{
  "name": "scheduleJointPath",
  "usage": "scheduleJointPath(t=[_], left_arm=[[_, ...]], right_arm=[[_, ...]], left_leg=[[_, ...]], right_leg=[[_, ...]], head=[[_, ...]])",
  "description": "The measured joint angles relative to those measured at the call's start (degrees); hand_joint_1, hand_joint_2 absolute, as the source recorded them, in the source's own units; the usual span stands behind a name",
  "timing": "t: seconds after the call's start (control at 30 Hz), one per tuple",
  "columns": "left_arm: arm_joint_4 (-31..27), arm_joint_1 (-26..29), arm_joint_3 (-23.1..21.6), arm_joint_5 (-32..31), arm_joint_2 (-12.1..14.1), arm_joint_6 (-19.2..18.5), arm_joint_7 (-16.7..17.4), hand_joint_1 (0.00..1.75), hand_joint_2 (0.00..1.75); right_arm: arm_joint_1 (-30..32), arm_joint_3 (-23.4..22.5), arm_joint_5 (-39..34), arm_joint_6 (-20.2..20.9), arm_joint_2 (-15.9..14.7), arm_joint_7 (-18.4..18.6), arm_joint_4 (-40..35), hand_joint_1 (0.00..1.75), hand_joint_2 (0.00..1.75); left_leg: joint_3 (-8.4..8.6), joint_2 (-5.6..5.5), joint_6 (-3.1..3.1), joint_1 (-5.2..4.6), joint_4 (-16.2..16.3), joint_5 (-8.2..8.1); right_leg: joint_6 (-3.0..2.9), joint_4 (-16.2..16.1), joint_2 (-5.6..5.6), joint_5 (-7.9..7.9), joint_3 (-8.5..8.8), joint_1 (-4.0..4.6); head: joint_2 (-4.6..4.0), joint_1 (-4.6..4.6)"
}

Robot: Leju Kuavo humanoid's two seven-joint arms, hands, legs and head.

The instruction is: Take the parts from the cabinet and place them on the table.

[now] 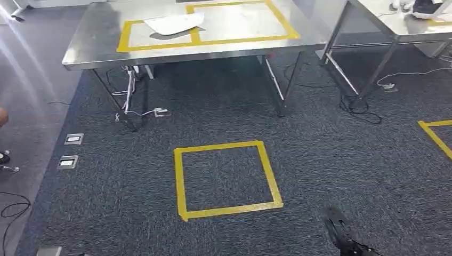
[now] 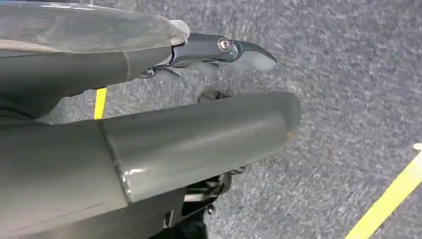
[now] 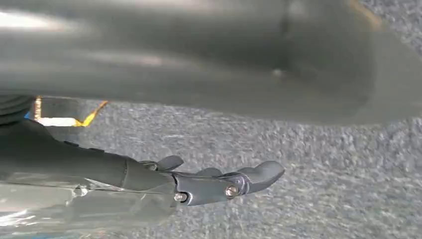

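While your head view shows one flat white part lying on the taped steel table, your left hand and right hand hang empty, fingers apart, over carpet, so more fetching likely remains.

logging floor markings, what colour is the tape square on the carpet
Yellow tape square, clearest in the head view.

Dark grey carpet covers the floor, with a yellow tape square marked in the middle and part of another tape outline at the right edge. A steel table with yellow tape rectangles on top stands beyond, a second steel table to its right. Cables trail under both, floor sockets sit at left
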Motion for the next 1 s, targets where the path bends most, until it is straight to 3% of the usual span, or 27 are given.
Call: scheduleJointPath(t=[0.03, 0.07, 0.1, 0.2, 0.23, 0.3, 0.33, 0.37, 0.4, 0.47, 0.5, 0.53, 0.57, 0.6, 0.67, 0.7, 0.73, 0.77, 0.83, 0.87, 0.9, 0.93, 1.0], left_arm=[[0.09, -0.08, 0.02, 0.0, 0.61, 0.0, 0.0, 0.0, 0.0], [0.09, -0.11, 0.0, 0.0, 0.46, 0.0, 0.0, 0.0, 0.0], [0.09, -0.1, 0.0, 0.0, 0.33, 0.0, 0.02, 0.0, 0.0], [0.09, 0.01, 0.0, 0.04, 0.04, 0.0, 0.04, 0.0, 0.0], [0.09, -0.06, 0.0, 0.04, 0.05, 0.0, 0.07, 0.0, 0.0], [0.09, -0.05, 0.0, 0.04, 0.04, 0.0, 0.07, 0.0, 0.0], [0.09, 0.01, 0.0, 0.02, 0.02, 0.0, 0.07, 0.0, 0.0], [0.09, 0.13, 0.0, 0.0, 0.02, 0.02, 0.07, 0.0, 0.0], [0.09, 0.25, 0.0, 0.0, 0.04, 0.02, 0.07, 0.0, 0.0], [0.09, 0.2, 0.0, 0.0, 0.06, 0.09, 0.07, 0.0, 0.0], [0.09, 0.15, 0.0, 0.0, 0.13, 0.09, 0.07, 0.0, 0.0], [0.09, 0.12, 0.0, 0.0, 0.33, 0.11, 0.07, 0.0, 0.0], [0.09, 0.1, 0.0, -0.02, 0.48, 0.11, 0.07, 0.0, 0.0], [0.09, -0.05, 0.0, -0.02, 0.52, 0.11, 0.07, 0.0, 0.0], [0.09, -0.19, 0.0, -0.02, 0.5, 0.11, 0.07, 0.0, 0.0], [0.09, -0.22, 0.0, -0.02, 0.37, 0.15, 0.07, 0.0, 0.0], [0.07, -0.24, 0.0, -0.04, 0.26, 0.13, 0.07, 0.0, 0.0], [0.09, -0.21, 0.0, -0.04, 0.24, 0.13, 0.07, 0.0, 0.0], [0.09, -0.03, 0.0, -0.02, 0.2, 0.13, 0.07, 0.0, 0.0], [0.09, 0.03, 0.0, -0.02, 0.17, 0.13, 0.07, 0.0, 0.0], [0.09, 0.06, 0.0, -0.02, 0.11, 0.13, 0.07, 0.0, 0.0], [0.09, 0.06, 0.02, -0.02, 0.02, 0.13, 0.07, 0.0, 0.0], [0.09, 0.04, 0.0, -0.02, -0.15, 0.13, 0.07, 0.0, 0.0]], right_arm=[[-0.1, 0.09, 0.0, 0.11, 0.46, 0.0, 0.0, 0.0, 0.0], [-0.09, 0.09, 0.02, 0.11, 0.31, 0.02, 0.02, 0.0, 0.0], [-0.06, 0.11, 0.02, 0.13, 0.28, 0.09, 0.06, 0.0, 0.0], [-0.19, 0.26, -0.02, 0.2, 0.26, 0.04, 0.07, 0.0, 0.0], [-0.24, 0.31, -0.04, 0.18, 0.26, 0.02, 0.07, 0.0, 0.0], [-0.43, 0.39, -0.06, 0.15, 0.26, 0.0, 0.07, 0.0, 0.0], [-0.42, 0.42, -0.17, 0.15, 0.26, 0.0, 0.07, 0.0, 0.0], [-0.39, 0.44, -0.22, 0.15, 0.26, 0.0, 0.07, 0.0, 0.0], [-0.37, 0.46, -0.28, 0.15, 0.28, 0.0, 0.07, 0.0, 0.0], [-0.41, 0.52, -0.33, 0.15, 0.28, 0.0, 0.07, 0.0, 0.0], [-0.42, 0.52, -0.37, 0.15, 0.3, -0.02, 0.07, 0.0, 0.0], [-0.43, 0.57, -0.39, 0.15, 0.59, -0.07, 0.07, 0.0, 0.0], [-0.48, 0.59, -0.39, 0.15, 0.66, -0.07, 0.07, 0.0, 0.0], [-0.39, 0.59, -0.46, 0.13, 0.66, -0.11, 0.07, 0.0, 0.0], [-0.24, 0.61, -0.57, 0.11, 0.61, -0.13, 0.07, 0.0, 0.0], [-0.2, 0.65, -0.63, 0.07, 0.59, -0.13, 0.09, 0.0, 0.0], [-0.19, 0.72, -0.65, 0.07, 0.59, -0.18, 0.07, 0.0, 0.0], [-0.4, 0.79, -0.67, 0.05, 0.59, -0.18, 0.07, 0.0, 0.0], [-0.6, 0.81, -0.7, -0.04, 0.57, -0.2, 0.07, 0.0, 0.0], [-0.51, 0.85, -0.72, -0.04, 0.57, -0.2, 0.07, 0.0, 0.0], [-0.35, 0.92, -0.72, -0.04, 0.57, -0.2, 0.07, 0.0, 0.0], [-0.29, 0.96, -0.72, -0.04, 0.57, -0.2, 0.09, 0.0, 0.0], [-0.41, 0.98, -0.72, -0.04, 0.52, -0.22, 0.09, 0.0, 0.0]], left_leg=[[-0.29, -0.02, -0.81, -0.46, 0.96, -0.62], [-0.66, 0.17, -1.22, -0.14, 2.37, -1.14], [-0.69, 0.38, -1.43, -0.02, 2.1, -1.01], [-0.87, 0.49, -2.13, 0.51, 2.86, -1.7], [-1.94, -0.73, -1.88, 0.53, 5.17, -3.62], [-7.0, -1.79, -1.13, 0.08, 15.38, -8.23], [-9.64, -2.01, -0.66, -0.25, 20.11, -9.5], [-11.33, -2.24, -0.2, -0.55, 22.55, -9.48], [-11.76, -2.39, 0.39, -1.05, 22.16, -8.11], [-9.08, -2.98, 1.72, -2.24, 14.47, -2.8], [-6.95, -3.98, 2.42, -2.77, 9.31, -0.17], [-5.28, -6.68, 3.2, -3.24, 5.02, 1.2], [-4.61, -7.15, 3.38, -2.96, 3.47, 0.77], [-4.47, -6.31, 2.96, -3.22, 3.45, 0.69], [-4.05, -5.44, 3.09, -3.3, 3.06, 0.48], [-3.31, -4.48, 3.04, -2.45, 1.47, 0.92], [-2.66, -3.96, 3.03, -2.64, 0.81, 1.02], [-2.42, -3.38, 3.44, -2.64, 0.72, 0.84], [-2.22, -2.01, 3.52, -2.76, 0.76, 0.67], [-2.2, -1.49, 3.54, -2.73, 0.81, 0.52], [-2.14, -0.97, 3.46, -2.65, 0.89, 0.42], [-2.09, -0.57, 3.3, -2.6, 1.0, 0.3], [-1.88, 0.42, 2.86, -2.41, 1.65, -0.25]], right_leg=[[0.1, 0.78, -0.01, -1.18, -0.61, 0.8], [-1.76, 0.65, 0.93, -1.11, -0.72, 0.59], [-2.74, 1.28, 1.04, -1.31, -1.13, 0.89], [-4.03, 1.67, 2.41, -1.18, -0.79, 1.38], [-4.43, 1.64, 2.59, -1.09, -0.91, 1.49], [-4.86, 1.56, 3.28, -0.87, -1.08, 1.94], [-4.94, 1.56, 3.69, -0.91, -1.1, 2.28], [-5.09, 1.56, 4.14, -0.96, -1.06, 2.56], [-5.23, 1.56, 4.71, -1.05, -0.97, 2.81], [-5.41, 1.54, 5.88, -1.17, -0.7, 2.93], [-5.46, 1.5, 6.47, -1.21, -0.59, 2.87], [-5.43, 1.45, 6.93, -1.24, -0.76, 2.74], [-5.3, 1.6, 7.66, -1.44, -0.97, 3.04], [-5.23, 1.43, 7.98, -1.41, -0.94, 2.84], [-4.71, 0.78, 9.14, -1.4, -1.1, 2.67], [-4.45, 0.99, 8.97, -1.68, -1.18, 3.03], [-4.38, 2.45, 5.77, -2.88, -1.65, 3.26], [-4.2, 5.92, 3.82, -5.37, -3.19, 3.32], [-3.79, 14.92, 2.68, -9.72, -7.29, 3.28], [-3.56, 17.76, 2.5, -10.46, -8.65, 3.26], [-3.34, 17.96, 2.34, -9.78, -8.73, 3.12], [-3.13, 15.58, 2.16, -7.9, -7.58, 2.97], [-2.83, 4.72, 0.84, -2.15, -2.11, 2.74]], head=[[0.0, 0.64], [0.0, 0.45], [0.0, -0.14], [0.0, -1.15], [0.0, -1.74], [0.0, -2.44], [0.0, -2.57], [0.0, -2.55], [0.0, -2.55], [0.0, -2.55], [0.0, -2.57], [0.0, -2.59], [0.0, -2.62], [0.0, -2.64], [0.0, -2.66], [0.0, -2.48], [0.0, -2.33], [0.0, -1.87], [0.0, -1.39], [0.0, -1.39], [0.0, -1.13], [0.0, -0.91], [0.0, -0.45]])
